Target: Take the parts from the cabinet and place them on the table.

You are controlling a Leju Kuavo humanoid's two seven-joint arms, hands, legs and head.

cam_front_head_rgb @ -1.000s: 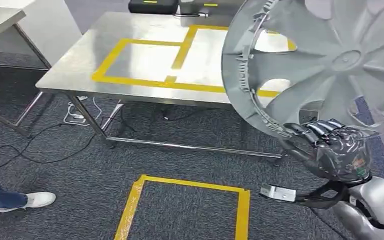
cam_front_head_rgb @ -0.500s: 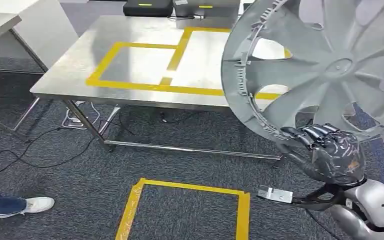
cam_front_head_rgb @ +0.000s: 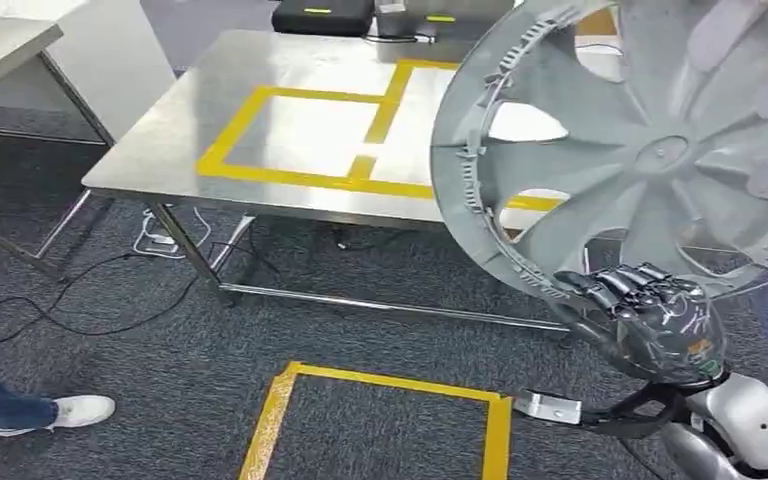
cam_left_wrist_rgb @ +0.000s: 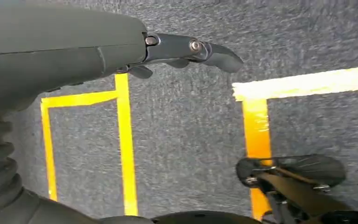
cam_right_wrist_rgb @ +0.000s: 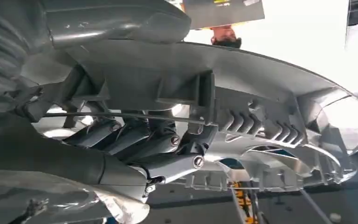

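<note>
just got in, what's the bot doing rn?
The right hand grips a large grey wheel cover by its lower rim and holds it upright in the air, near the steel table marked with yellow tape. The cover is not yet set down. The left hand hangs over the carpet, holding nothing.

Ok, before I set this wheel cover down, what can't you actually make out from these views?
- Wheel cover: head view crops its upper and right rim.
- Table: the cover hides its right side, so I can't judge the landing area there.
- Right hand: grips the cover's lower rim; in the right wrist view the rim hides its fingertips.
</note>
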